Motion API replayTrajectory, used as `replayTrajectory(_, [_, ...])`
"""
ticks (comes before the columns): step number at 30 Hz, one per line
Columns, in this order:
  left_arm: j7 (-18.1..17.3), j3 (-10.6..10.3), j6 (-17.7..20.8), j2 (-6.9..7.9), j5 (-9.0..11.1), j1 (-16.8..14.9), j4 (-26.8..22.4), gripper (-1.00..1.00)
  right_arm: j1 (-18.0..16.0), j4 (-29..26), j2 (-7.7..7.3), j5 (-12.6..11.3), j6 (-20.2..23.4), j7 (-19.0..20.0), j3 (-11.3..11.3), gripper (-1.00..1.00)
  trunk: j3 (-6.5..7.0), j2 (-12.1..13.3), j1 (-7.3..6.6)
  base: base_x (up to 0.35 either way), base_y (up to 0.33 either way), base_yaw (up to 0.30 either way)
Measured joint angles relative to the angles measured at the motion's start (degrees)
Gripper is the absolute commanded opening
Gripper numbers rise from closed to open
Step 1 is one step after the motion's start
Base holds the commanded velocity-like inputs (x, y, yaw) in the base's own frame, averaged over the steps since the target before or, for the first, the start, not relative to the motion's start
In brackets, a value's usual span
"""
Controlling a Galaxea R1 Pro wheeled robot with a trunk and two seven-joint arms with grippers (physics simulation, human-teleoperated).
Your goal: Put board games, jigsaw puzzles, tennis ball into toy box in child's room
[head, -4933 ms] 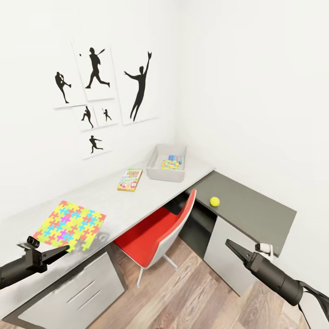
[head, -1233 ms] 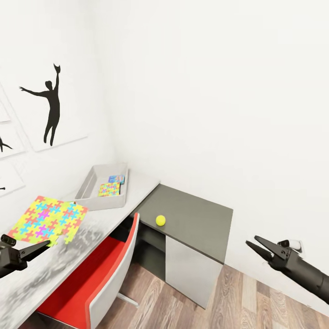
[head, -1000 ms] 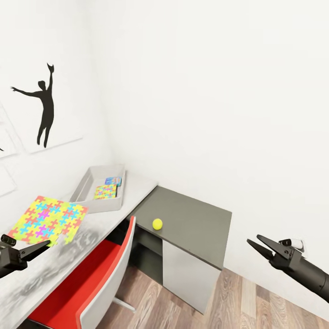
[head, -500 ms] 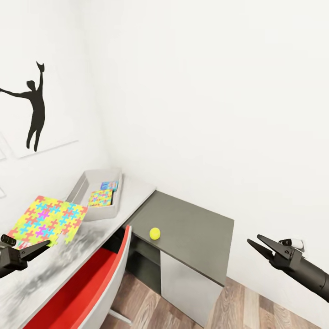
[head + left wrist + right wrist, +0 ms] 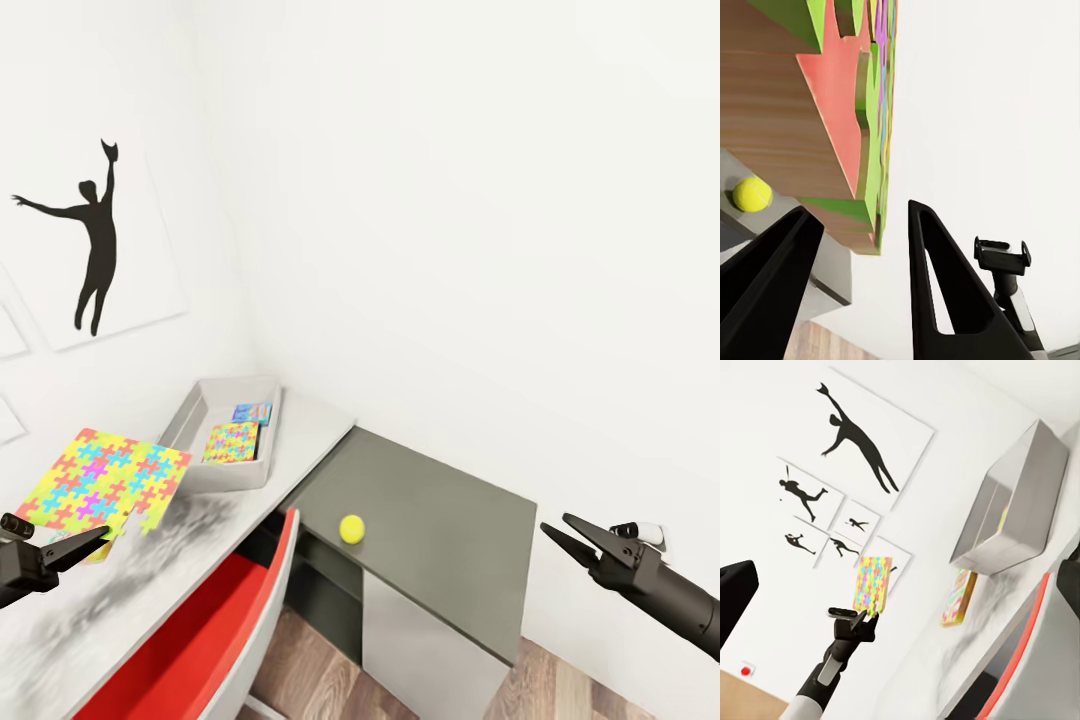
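Note:
A bright jigsaw puzzle (image 5: 105, 480) slab is held by its near corner in my left gripper (image 5: 75, 545), raised over the white table (image 5: 305, 435); the left wrist view shows its thick edge (image 5: 866, 150) between the fingers. From the right wrist, the puzzle (image 5: 872, 581) stands above the left gripper (image 5: 859, 619). The grey toy box (image 5: 190, 425) sits at the table's far end, holding another jigsaw puzzle (image 5: 230, 442) and a light blue board game (image 5: 252, 412). The tennis ball (image 5: 351, 529) rests on the lower dark cabinet. My right gripper (image 5: 568, 530) hangs open and empty, far right. A Skip-Bo board game (image 5: 958, 598) lies beside the toy box (image 5: 1012, 502).
A dark grey cabinet (image 5: 450, 510) adjoins the table in the corner. A red chair (image 5: 225, 630) is pushed under the table's front edge. White walls close in behind and to the right, with silhouette pictures (image 5: 95, 250) on the left wall. Wood floor (image 5: 320, 670) lies below.
The camera has swung right since the oldest frame, then shifted slightly, so table and cabinet slide in the picture. Both arms keep their pose and the puzzle stays in my left gripper.

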Motion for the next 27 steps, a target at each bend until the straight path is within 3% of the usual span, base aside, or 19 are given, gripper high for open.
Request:
replayTrajectory(11, [0.0, 0.0, 0.0, -0.06, 0.0, 0.0, 0.0, -1.00, 0.0, 0.0, 0.00, 0.0, 0.0, 0.0, -0.1, 1.00, 0.04, 0.0, 0.01, 0.102, 0.021, 0.007])
replayTrajectory(27, [0.0, 0.0, 0.0, 0.00, 0.7, 0.0, 0.0, -1.00, 0.0, 0.0, 0.00, 0.0, 0.0, 0.0, -0.1, 1.00, 0.04, 0.0, 0.02, 0.008, 0.063, 0.000])
